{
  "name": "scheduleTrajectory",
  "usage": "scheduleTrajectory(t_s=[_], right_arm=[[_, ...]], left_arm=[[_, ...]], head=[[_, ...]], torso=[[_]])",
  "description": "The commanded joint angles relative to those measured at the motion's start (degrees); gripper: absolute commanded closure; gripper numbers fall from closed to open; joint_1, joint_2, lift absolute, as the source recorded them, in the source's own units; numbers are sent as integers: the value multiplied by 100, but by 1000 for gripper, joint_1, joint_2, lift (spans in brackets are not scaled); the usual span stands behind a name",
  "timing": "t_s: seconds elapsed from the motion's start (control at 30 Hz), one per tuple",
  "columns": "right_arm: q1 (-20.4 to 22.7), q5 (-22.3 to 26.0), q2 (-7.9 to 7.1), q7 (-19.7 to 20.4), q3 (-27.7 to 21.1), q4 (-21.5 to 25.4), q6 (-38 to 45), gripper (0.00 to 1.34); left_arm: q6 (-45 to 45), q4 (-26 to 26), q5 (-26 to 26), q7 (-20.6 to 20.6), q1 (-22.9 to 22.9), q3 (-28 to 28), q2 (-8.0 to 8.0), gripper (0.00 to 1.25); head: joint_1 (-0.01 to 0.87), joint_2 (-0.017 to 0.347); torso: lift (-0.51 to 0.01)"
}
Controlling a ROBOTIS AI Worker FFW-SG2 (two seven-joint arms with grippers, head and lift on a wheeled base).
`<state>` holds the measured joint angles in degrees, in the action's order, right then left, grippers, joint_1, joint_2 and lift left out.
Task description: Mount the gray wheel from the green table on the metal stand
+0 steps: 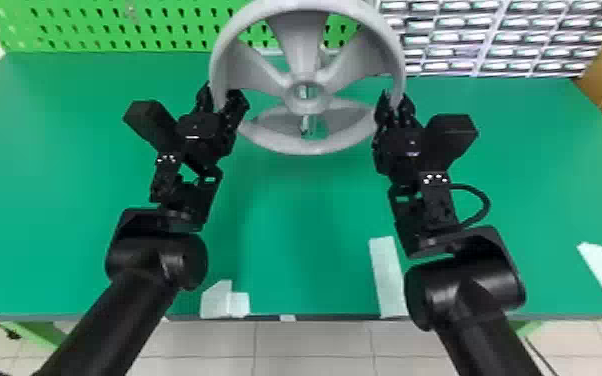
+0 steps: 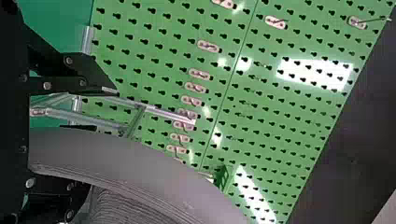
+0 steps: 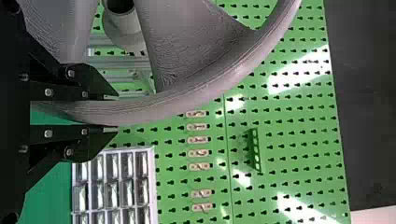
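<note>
Head view: mounting, I judge; right hand (image 1: 394, 98) grips the gray wheel (image 1: 299, 47), left hand (image 1: 221, 94) too; next, check hub (image 1: 310, 106) seating.

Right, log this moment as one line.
gray wheel: over green table | left gripper: partly shut on its left side | right gripper: shut on its right side | metal stand: behind wheel | seating: cannot tell

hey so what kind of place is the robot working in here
Probably a workshop or robotics lab: there's a green pegboard with hooks behind the green table, plus a rack of small clear-fronted bins beside it.
</note>
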<state>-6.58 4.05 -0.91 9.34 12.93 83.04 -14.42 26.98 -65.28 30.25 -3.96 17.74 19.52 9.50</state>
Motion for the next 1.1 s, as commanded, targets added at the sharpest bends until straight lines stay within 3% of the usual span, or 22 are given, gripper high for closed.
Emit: scheduleTrajectory(t_s=[0.0, 0.4, 1.07], right_arm=[[-19, -10, 3, 68, -27, -33, -9, 1179], [-142, -54, 29, 138, -71, -209, -167, 1179], [-388, -98, 38, 173, -211, -438, -149, 1179]], left_arm=[[18, 112, -10, -26, 81, 0, -9, 868], [246, 595, -28, -140, 397, 26, -203, 863], [281, 859, -159, -140, 564, -35, -282, 863]], head=[[867, 52], [867, 52], [867, 52]], torso=[[-100], [-100], [-100]])
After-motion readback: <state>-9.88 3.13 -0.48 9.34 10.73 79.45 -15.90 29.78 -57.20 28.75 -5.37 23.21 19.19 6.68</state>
